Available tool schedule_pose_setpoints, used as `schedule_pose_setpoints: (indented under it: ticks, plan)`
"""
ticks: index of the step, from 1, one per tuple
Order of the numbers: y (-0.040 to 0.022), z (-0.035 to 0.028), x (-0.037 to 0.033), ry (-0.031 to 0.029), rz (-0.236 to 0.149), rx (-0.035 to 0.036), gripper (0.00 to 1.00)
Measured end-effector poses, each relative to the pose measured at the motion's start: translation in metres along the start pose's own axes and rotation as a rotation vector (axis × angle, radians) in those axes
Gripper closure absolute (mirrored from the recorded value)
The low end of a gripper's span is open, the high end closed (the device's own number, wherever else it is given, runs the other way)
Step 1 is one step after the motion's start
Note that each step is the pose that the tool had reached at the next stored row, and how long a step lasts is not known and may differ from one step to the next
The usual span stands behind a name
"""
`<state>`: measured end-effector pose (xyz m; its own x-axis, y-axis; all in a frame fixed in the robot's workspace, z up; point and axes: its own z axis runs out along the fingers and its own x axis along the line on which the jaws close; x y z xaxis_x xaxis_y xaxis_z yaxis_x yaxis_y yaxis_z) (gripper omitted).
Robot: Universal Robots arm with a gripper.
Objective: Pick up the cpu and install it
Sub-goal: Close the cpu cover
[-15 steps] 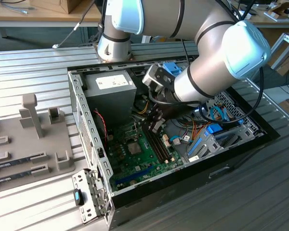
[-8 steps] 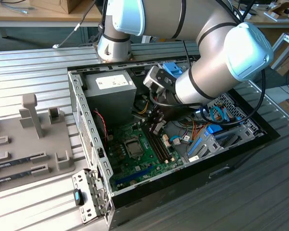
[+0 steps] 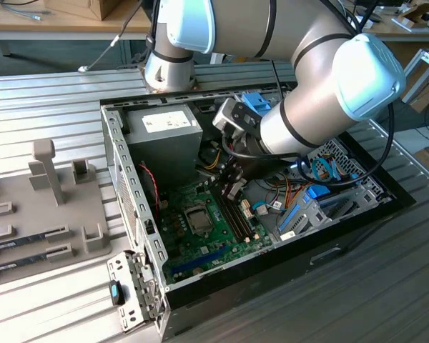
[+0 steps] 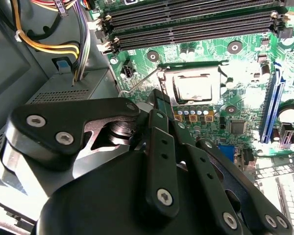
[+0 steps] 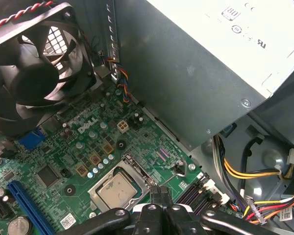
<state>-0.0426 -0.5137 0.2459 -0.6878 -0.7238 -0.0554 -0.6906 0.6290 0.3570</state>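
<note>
While the cpu sits in its socket, the gripper hangs at its two o'clock in the exterior view. Its fingers are pressed together.

Computer case, green motherboard, fan (black), power supply

On green motherboard — white lettering

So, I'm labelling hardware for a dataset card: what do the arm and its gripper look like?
The arm is built of silver-grey tubes with rounded pale blue-grey joint caps and black seam rings; a black cable loops beside it. The gripper is matte black, made of flat linkage plates fastened with silver screws.
</note>
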Motion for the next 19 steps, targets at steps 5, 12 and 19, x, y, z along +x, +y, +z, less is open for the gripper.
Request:
schedule_pose_setpoints:
  ticks: [5, 12, 19]
  plan:
    - [0.0030, 0.0027, -0.0063, 0.0152, 0.006, 0.0154, 0.89]
    - [0.0064, 0.0049, -0.0226, 0.0538, 0.018, 0.0533, 0.89]
    - [0.0022, 0.0034, -0.0287, 0.0124, 0.005, 0.0041, 0.89]
